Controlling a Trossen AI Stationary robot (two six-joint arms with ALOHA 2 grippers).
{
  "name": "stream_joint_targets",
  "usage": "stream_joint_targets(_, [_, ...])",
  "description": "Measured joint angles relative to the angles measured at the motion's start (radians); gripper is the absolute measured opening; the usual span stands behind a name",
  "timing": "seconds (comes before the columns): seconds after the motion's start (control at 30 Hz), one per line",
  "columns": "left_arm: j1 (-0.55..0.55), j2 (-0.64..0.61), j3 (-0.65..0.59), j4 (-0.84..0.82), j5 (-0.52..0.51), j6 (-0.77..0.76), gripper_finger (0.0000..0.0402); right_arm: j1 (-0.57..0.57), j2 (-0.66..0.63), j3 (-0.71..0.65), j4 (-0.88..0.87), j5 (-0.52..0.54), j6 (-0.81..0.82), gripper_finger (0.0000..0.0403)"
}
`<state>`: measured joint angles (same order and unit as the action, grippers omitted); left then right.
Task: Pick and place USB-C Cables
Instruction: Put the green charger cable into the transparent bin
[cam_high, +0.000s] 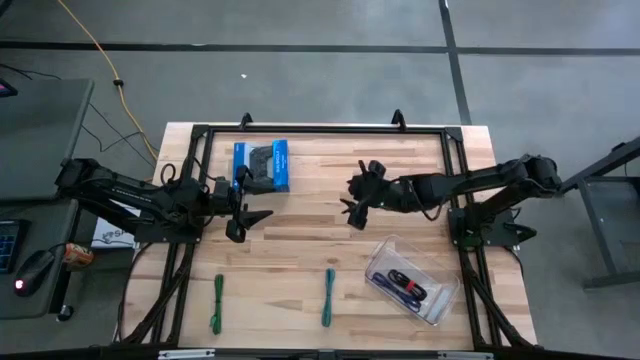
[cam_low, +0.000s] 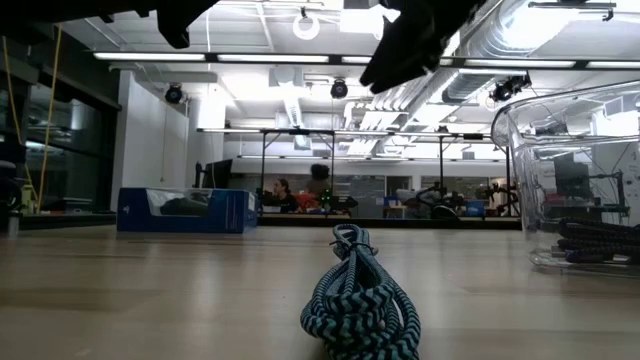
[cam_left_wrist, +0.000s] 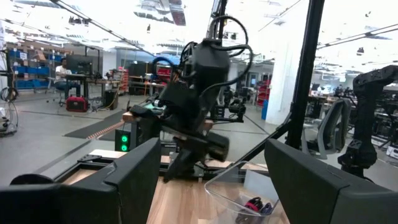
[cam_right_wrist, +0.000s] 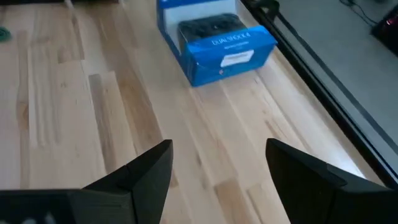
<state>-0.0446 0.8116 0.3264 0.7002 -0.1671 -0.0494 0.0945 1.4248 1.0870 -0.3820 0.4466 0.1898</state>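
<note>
Right gripper (cam_high: 356, 204) (fingers spread) hovers mid-table — arm outstretched.

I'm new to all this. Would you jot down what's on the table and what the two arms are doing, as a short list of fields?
Green cable: lying on the table, near edge.
Teal cable: on the table, beside the clear tub.
Clear tub: holds a black cable with red band and a purple one.
Blue box: far side of the table.
Left gripper: open, empty, raised.
Right gripper: open, empty, raised.
</note>
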Motion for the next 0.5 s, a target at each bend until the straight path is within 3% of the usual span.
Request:
stream_joint_targets(0.13, [0.0, 0.0, 0.0, -0.008, 0.0, 0.0, 0.0268, -0.03, -0.035, -0.108, 0.165, -0.092, -0.068, 0.0249])
stream_joint_targets(0.27, [0.0, 0.0, 0.0, -0.011, 0.0, 0.0, 0.0268, -0.037, -0.115, -0.272, 0.344, -0.119, -0.078, 0.0249])
stream_joint_targets(0.5, [0.001, 0.0, 0.0, -0.015, -0.031, 0.034, 0.0268, -0.037, -0.248, -0.576, 0.932, -0.291, -0.097, 0.0249])
